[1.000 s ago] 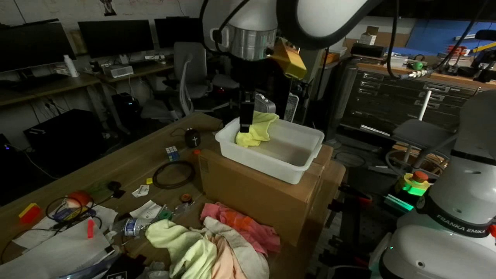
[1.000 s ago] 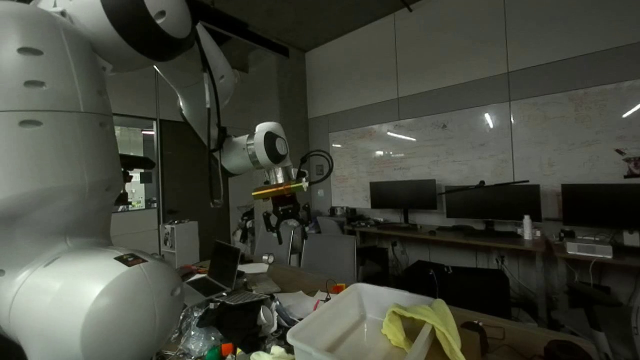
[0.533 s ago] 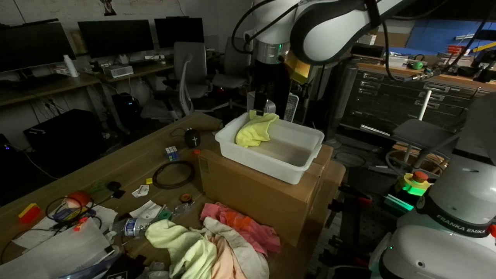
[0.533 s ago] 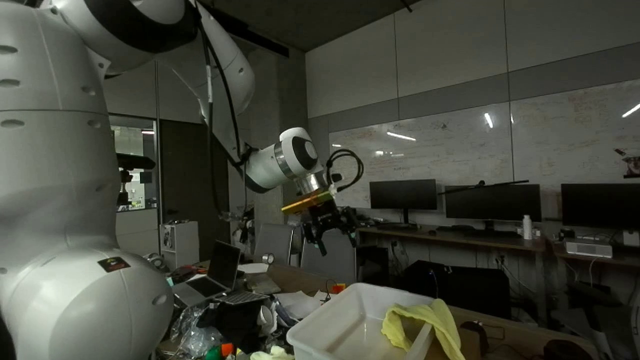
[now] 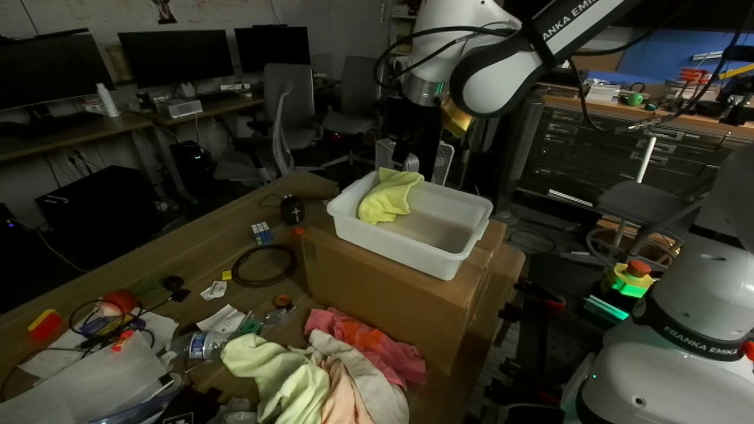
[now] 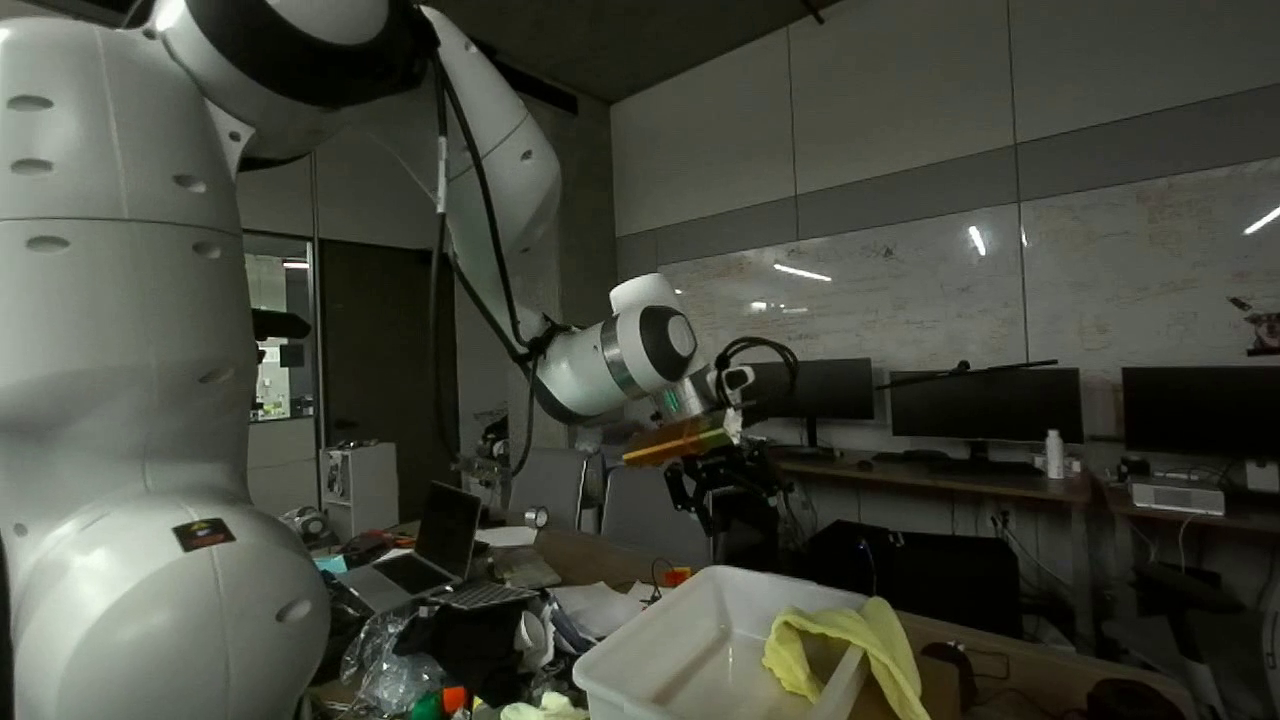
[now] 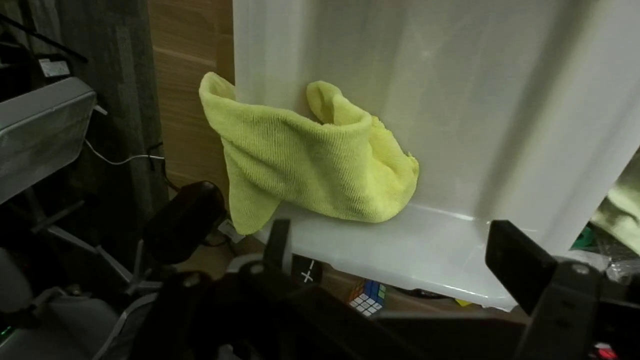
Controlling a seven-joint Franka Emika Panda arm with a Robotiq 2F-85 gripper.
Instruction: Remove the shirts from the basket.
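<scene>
So the gripper [image 7: 395, 255] is hanging up above the white basket [image 5: 406, 244], apart from the yellow cloth [image 7: 320, 170], and it's looking totally released: in the wrist view its fingers [image 7: 517, 265] are standing wide apart, with the basket's end wall showing between them. That cloth is sitting kinda crumpled at one end of the basket, part of it lying inside and part drooping over the rim near a corner; both exterior views are showing it there too. The basket itself is resting on a cardboard box [image 5: 377, 288], which is sitting on a pretty messy wooden table [image 5: 206, 253]. In an exterior view, a pile of other fabric [image 5: 336, 359] is lying on the table just beside the box: pale green [image 5: 294, 383], peach, off-white and pink-and-orange pieces, all bunched together. A Rubik's cube [image 5: 261, 233] and a coiled black cable [image 5: 259, 282] are lying near the box.
</scene>
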